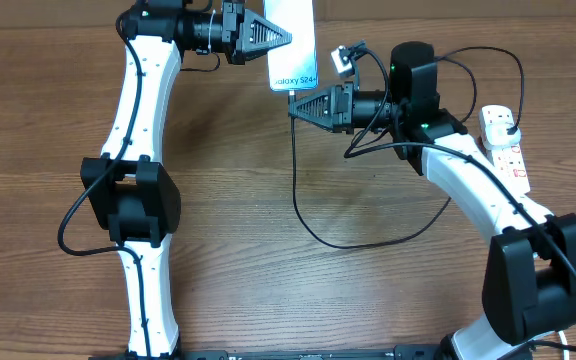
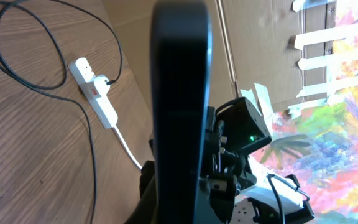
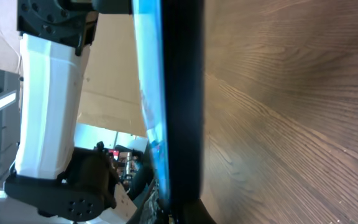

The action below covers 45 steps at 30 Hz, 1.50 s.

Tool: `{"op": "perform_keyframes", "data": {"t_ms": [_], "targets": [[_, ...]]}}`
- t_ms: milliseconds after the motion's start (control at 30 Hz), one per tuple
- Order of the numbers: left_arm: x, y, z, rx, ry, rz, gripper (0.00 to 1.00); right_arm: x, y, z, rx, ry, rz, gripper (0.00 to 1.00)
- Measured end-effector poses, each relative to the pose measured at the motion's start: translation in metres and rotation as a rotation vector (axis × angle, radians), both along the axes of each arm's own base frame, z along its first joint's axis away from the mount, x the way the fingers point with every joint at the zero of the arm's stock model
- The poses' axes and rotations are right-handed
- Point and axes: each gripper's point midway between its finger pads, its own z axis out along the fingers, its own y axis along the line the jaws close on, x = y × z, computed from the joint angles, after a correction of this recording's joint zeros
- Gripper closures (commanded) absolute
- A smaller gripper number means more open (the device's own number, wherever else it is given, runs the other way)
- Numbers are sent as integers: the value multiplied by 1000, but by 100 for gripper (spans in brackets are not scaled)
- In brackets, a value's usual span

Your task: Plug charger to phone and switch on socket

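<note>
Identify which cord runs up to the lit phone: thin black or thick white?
The thin black charger cable rises to the slim lit smartphone; the thick white power-strip cord does not.

The overhead view is evenly and rather brightly lit; the arms (image 1: pixel 143 120) throw only soft shadows on the bench (image 1: pixel 268 290), and all is sharp. The lit screen of the phone (image 1: pixel 293 35) is almost washed out to white. In the left wrist view the phone is a dark, blurred shape close to the lens, while the socket (image 2: pixel 95 93) behind it is in focus. In the right wrist view the phone is blurred too, its screen glowing blue; the wood grain is sharp.
</note>
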Motion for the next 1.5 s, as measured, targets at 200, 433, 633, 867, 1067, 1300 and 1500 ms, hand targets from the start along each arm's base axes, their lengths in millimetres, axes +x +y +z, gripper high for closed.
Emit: {"op": "perform_keyframes", "data": {"t_ms": [200, 433, 633, 867, 1067, 1300, 1500], "targets": [[-2, -1, 1, -5, 21, -7, 96, 9, -1, 0, -9, -12, -50, 96], [1, 0, 4, -14, -11, -7, 96, 9, -1, 1, -6, -1, -51, 96], [9, 15, 6, -19, -7, 20, 96, 3, 0, 3, 9, 2, -12, 96], [15, 32, 7, -19, 18, 53, 96, -1, 1, 4, 16, 5, 10, 96], [12, 24, 7, -18, 34, 38, 96, -1, 1, 5, 17, 4, 12, 96], [5, 7, 7, -18, 33, 4, 96, -1, 1, 5, 18, 3, 11, 96], [4, 4, 7, -18, 33, -2, 96, -1, 0, 5, 18, 1, 9, 96]]}}
